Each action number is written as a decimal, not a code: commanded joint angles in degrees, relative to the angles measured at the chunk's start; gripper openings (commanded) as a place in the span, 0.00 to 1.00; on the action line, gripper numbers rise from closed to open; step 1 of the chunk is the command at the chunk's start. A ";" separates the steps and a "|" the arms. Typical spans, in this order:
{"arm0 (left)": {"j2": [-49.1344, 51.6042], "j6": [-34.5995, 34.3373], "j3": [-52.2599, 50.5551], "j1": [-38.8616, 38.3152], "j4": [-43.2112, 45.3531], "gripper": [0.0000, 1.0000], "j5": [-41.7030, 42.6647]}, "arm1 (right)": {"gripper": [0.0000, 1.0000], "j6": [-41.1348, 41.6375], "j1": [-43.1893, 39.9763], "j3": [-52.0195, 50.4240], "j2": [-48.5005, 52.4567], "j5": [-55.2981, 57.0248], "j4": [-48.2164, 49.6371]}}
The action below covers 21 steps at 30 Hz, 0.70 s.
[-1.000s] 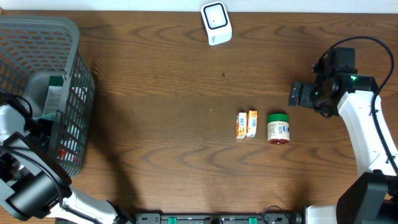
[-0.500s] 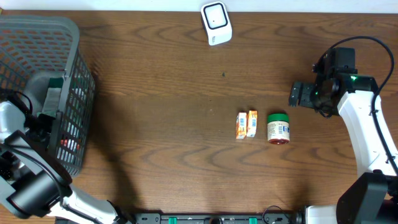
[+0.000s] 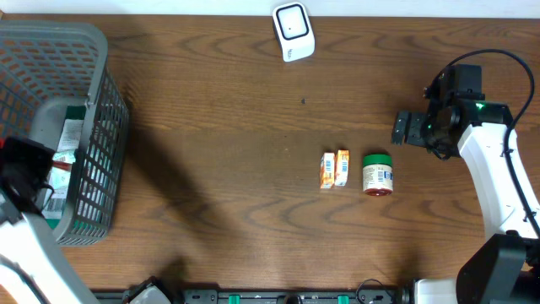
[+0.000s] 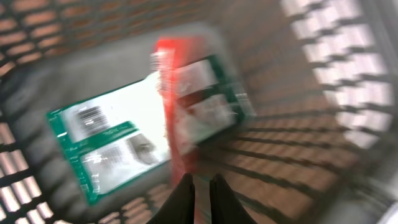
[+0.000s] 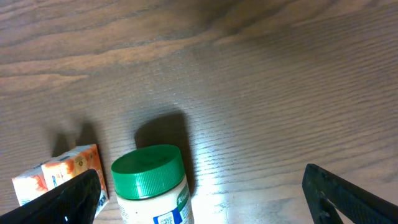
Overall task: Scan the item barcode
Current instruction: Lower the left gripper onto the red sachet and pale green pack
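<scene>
My left gripper (image 4: 202,180) is raised above the grey mesh basket (image 3: 101,127) at the left end of the table (image 3: 228,101). Its two fingers are drawn together with only a sliver of gap showing. The wrist view is badly smeared. Straight under the fingertips a red packet (image 4: 174,93) hangs above the basket floor, and one end of it runs right up to the tips. The fingers pinch its edge. A green-and-white packet (image 4: 106,137) with a printed label lies partly under the red one, off to the left of the fingers in that view.

My right gripper (image 5: 200,173) hangs over the right side of the table with its fingers spread wide and nothing between them. A jar (image 5: 149,177) with a green lid lies on the table near it, and two small orange cartons (image 3: 335,169) lie side by side just beside the jar. The white scanner (image 3: 293,31) sits at the far edge of the table, well apart from both grippers and from the basket.
</scene>
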 commanded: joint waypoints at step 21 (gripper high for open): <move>19.87 3.32 21.27 -14.14 -19.96 0.92 -19.32 | 0.99 -0.22 -0.09 0.79 -0.96 0.33 -0.04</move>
